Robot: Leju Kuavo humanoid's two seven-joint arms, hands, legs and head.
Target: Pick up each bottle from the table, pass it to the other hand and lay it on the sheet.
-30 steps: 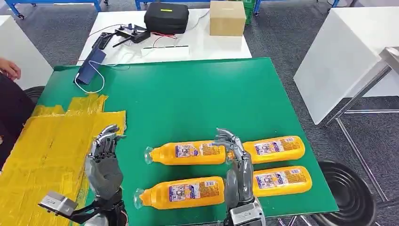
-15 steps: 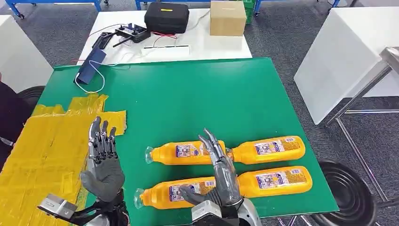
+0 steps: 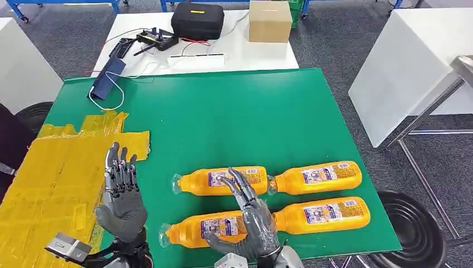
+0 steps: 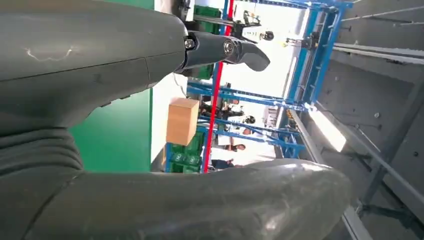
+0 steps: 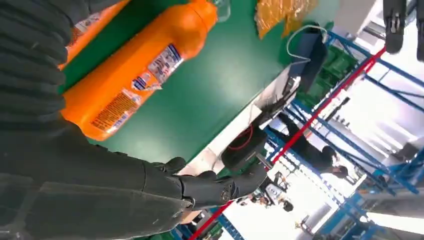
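Our right hand (image 3: 250,220) hovers palm-down with fingers spread, holding nothing, over the near-left orange plastic bottle (image 3: 209,228) lying on the green table (image 3: 223,120). Three more orange bottles lie beside it: far-left (image 3: 215,181), far-right (image 3: 318,176), near-right (image 3: 329,214). Our left hand (image 3: 121,195) stands upright, fingers apart, empty, at the edge of the yellow sheet (image 3: 50,178).

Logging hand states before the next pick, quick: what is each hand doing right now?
Left hand: open, fingers spread, holding nothing, over the yellow sheet.
Right hand: open, holding nothing, above the near-left orange bottle.
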